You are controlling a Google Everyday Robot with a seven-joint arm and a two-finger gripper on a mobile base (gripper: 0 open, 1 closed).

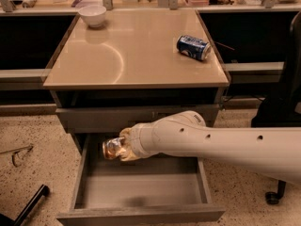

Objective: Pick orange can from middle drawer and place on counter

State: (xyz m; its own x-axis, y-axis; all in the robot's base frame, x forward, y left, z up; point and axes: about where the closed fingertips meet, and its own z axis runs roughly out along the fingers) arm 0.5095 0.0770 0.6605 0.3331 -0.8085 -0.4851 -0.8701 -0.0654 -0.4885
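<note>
We're holding the orange can in the gripper, jaws pinching it, above the middle drawer; next probably means clearing the front edge of the table.

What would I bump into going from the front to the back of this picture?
middle drawer → orange can, held above the drawer in the gripper → counter → blue can → white bowl

Cream hand, above the grey box drawer, grips a shiny orange-gold can; glossy beige table carries blue can, white bowl.
</note>
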